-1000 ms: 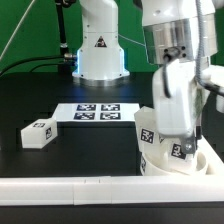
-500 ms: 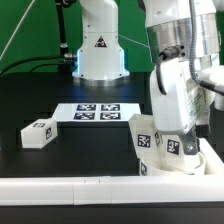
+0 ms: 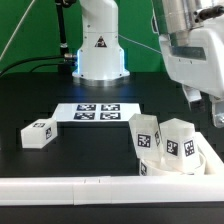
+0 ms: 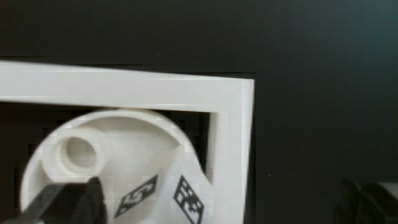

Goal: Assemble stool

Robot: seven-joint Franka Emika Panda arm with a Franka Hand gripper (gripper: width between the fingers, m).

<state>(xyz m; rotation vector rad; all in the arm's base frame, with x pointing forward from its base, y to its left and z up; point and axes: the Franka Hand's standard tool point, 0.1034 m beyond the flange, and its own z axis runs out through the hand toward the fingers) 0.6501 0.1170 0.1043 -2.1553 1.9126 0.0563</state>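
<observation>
The round white seat disc (image 3: 176, 166) lies at the front of the exterior view's right, in the corner of the white rails. Two tagged leg blocks (image 3: 145, 133) (image 3: 181, 141) stand upright in it, side by side. A third leg block (image 3: 38, 133) lies on the black table at the exterior view's left. My gripper (image 3: 205, 104) hangs open above and to the right of the standing legs, holding nothing. In the wrist view the seat disc (image 4: 98, 150) and a tagged leg (image 4: 178, 195) sit below, with one dark finger (image 4: 63, 200) beside them.
The marker board (image 3: 95, 112) lies flat mid-table in front of the robot's base (image 3: 100, 50). A white border rail (image 3: 70, 184) runs along the front edge, and its corner (image 4: 231, 95) wraps around the seat.
The gripper opened and let go of the right leg block, then rose up and to the exterior view's right. The leg stays standing in the seat.
</observation>
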